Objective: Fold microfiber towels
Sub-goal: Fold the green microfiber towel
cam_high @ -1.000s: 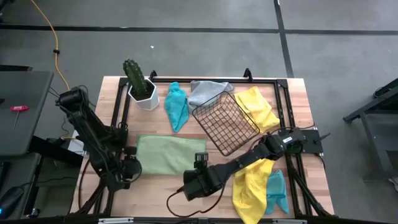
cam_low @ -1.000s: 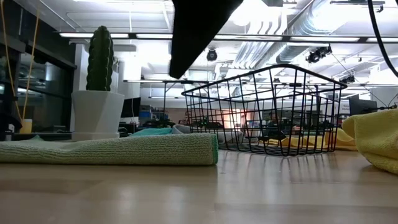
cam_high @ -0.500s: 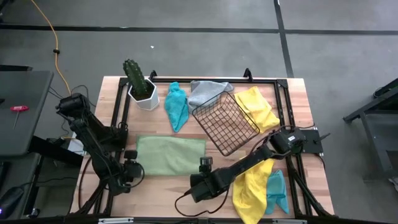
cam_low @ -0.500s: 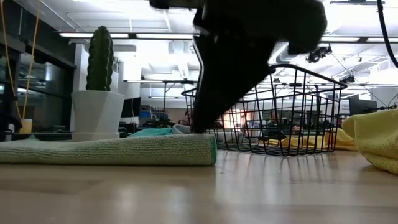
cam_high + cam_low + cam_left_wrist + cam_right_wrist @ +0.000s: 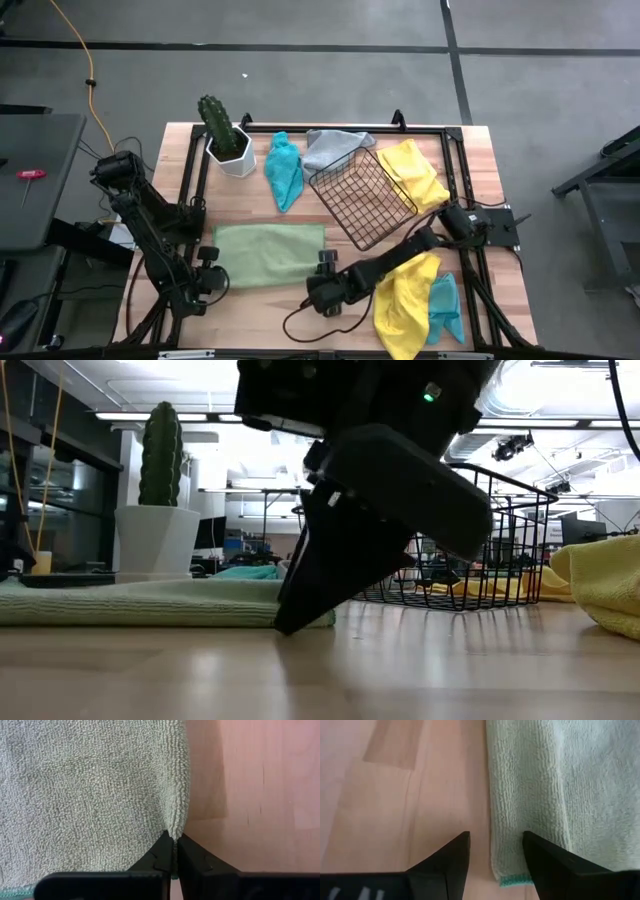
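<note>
Beside the wire basket (image 5: 362,197), the light green towel (image 5: 266,252) lies flat on the table (image 5: 480,150), partly folded; the other towels (image 5: 410,295) remain crumpled. Left hand (image 5: 173,851), partly open a second ago, has clenched on its near corner; right hand (image 5: 492,851), fingers apart, has dropped to the opposite corner.

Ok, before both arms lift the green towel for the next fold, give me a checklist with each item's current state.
1. Left gripper shut on the green towel edge: ok.
2. Right gripper at the towel's opposite edge: ok.
3. Right gripper closed on the towel: not ok, fingers open astride the edge.
4. Towel lying flat on the table: ok.
5. Basket off the towel: ok.
6. How many layers the left grip holds: cannot tell.
</note>
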Controlling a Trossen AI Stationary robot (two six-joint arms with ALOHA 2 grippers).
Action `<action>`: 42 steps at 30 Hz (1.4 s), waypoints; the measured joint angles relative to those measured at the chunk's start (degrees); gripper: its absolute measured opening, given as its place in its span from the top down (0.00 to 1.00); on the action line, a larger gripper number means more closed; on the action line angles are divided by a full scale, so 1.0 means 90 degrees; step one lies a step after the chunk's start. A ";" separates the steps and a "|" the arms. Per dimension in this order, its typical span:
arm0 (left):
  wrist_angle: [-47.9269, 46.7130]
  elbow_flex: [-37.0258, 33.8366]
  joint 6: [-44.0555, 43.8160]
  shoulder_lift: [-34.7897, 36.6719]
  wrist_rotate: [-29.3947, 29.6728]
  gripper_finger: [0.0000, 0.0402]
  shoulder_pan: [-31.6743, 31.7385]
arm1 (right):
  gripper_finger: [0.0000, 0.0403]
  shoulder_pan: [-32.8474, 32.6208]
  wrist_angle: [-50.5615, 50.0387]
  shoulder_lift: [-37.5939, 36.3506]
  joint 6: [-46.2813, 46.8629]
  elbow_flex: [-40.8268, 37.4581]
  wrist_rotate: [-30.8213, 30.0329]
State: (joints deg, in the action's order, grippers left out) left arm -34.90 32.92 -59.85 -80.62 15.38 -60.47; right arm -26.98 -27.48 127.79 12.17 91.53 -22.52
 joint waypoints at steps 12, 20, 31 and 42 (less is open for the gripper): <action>-0.0024 -0.0002 0.0052 0.0000 -0.0049 1.00 0.0000 | 0.56 -0.0044 -0.0513 0.0009 -0.0197 0.0359 0.0064; -0.0027 -0.0004 0.0063 0.0000 -0.0051 1.00 0.0000 | 0.65 -0.0003 -0.0546 0.0125 -0.0179 0.0359 0.0386; -0.0026 0.0180 0.0236 -0.0021 -0.0567 1.00 0.0007 | 0.94 -0.0068 -0.0657 0.0208 0.0548 0.0381 0.0455; -0.1548 0.1135 0.0614 0.0037 -0.0398 1.00 0.0010 | 1.00 -0.0095 -0.0846 -0.0326 0.0977 0.0356 0.0721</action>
State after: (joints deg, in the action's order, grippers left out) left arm -48.83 43.14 -54.32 -80.28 11.80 -60.38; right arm -27.83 -35.09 124.86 20.96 94.74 -16.03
